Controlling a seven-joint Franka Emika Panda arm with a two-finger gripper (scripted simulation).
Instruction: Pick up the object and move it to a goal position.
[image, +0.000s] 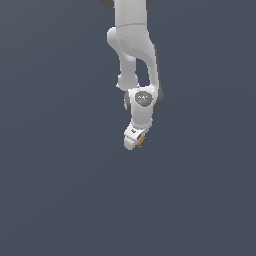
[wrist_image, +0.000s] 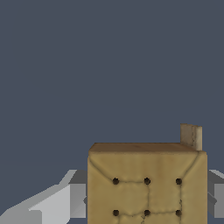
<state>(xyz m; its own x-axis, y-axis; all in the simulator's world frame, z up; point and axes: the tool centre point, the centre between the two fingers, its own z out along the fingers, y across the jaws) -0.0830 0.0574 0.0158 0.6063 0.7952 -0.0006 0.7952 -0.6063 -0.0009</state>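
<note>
Tan block (wrist_image: 147, 183) clamped between the white tool's (image: 134, 143) widely parted jaws.

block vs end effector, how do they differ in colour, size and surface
The block is tan-brown; the end effector is white and grey. In the exterior view the block is a tiny sliver, the end effector far larger. The block carries stitched lines and dark dots; the end effector looks plain and smooth.
</note>
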